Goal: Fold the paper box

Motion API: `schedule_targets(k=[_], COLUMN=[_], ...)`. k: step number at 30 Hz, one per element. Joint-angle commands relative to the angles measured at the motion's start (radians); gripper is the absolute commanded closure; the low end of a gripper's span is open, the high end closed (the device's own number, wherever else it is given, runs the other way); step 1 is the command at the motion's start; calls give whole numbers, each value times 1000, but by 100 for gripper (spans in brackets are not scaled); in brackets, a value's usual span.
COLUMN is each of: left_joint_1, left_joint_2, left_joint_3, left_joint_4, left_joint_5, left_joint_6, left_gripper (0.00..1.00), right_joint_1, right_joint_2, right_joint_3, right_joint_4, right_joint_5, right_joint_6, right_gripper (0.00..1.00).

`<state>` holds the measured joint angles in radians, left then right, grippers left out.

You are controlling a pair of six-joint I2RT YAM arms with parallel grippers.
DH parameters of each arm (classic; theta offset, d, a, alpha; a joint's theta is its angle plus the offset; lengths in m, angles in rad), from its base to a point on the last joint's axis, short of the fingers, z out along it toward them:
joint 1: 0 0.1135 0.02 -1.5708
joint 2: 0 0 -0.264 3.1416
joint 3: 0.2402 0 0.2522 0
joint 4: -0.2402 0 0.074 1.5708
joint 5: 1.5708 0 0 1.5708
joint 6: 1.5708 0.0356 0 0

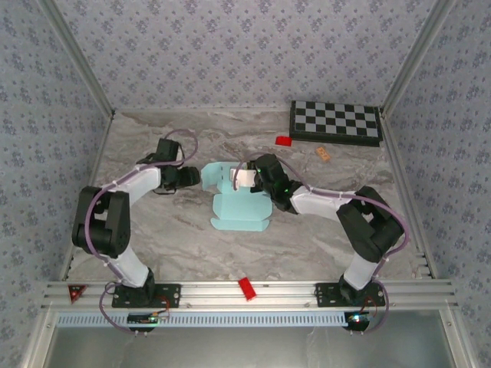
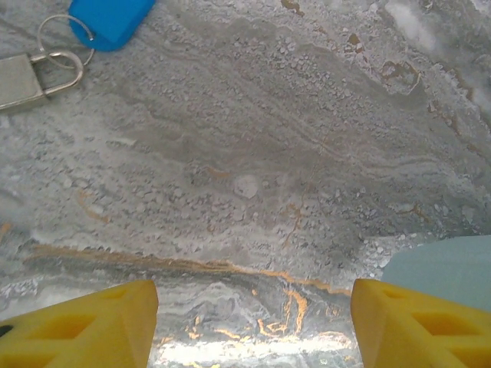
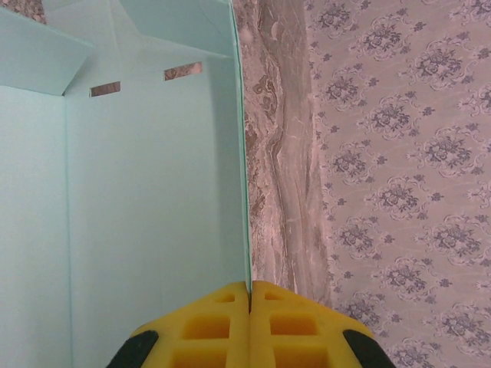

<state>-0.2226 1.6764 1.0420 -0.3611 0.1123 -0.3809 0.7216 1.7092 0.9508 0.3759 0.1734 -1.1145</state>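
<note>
The pale light-blue paper box (image 1: 239, 207) lies partly folded at the middle of the marble table (image 1: 176, 230). My right gripper (image 1: 252, 179) is at its back edge, shut on the thin edge of a raised wall. In the right wrist view the yellow fingertips (image 3: 222, 322) pinch that upright wall (image 3: 239, 153), with the box's inside panel (image 3: 138, 199) and two slots to the left. My left gripper (image 1: 195, 177) hovers just left of the box, open. Its yellow fingers (image 2: 84, 326) stand wide apart over bare marble, and a corner of the card (image 2: 453, 268) lies beside the right finger.
A black-and-white checkerboard (image 1: 335, 121) lies at the back right, with a small red piece (image 1: 284, 140) and an orange piece (image 1: 323, 153) near it. A red item (image 1: 246, 288) rests on the front rail. A blue tag (image 2: 111, 19) and padlock (image 2: 19, 80) lie ahead of the left gripper.
</note>
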Motion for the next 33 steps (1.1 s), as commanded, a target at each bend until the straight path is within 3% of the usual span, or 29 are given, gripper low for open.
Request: schedule_targets(k=[1,16,24,33], left_joint_1=[3,3,-11,-40], left_joint_2=[23,52,41,30], left_joint_3=[49,57,9,-5], left_joint_4=[-35,27,147,172], left_joint_5=[40,194,365,368], left_joint_6=[34,161,233,294], left_gripper=[33,34,39,39], right_joint_1=[-11,-16,-16,-14], right_joint_2=[10,16,26,37], right_joint_3=[35,31,32,40], right_joint_4=[-45,-46,-40,-40], right_joint_5=[-22,-29,-23,-22], right_joint_6=[22,42,45,48], right_gripper=[100,100,100,100])
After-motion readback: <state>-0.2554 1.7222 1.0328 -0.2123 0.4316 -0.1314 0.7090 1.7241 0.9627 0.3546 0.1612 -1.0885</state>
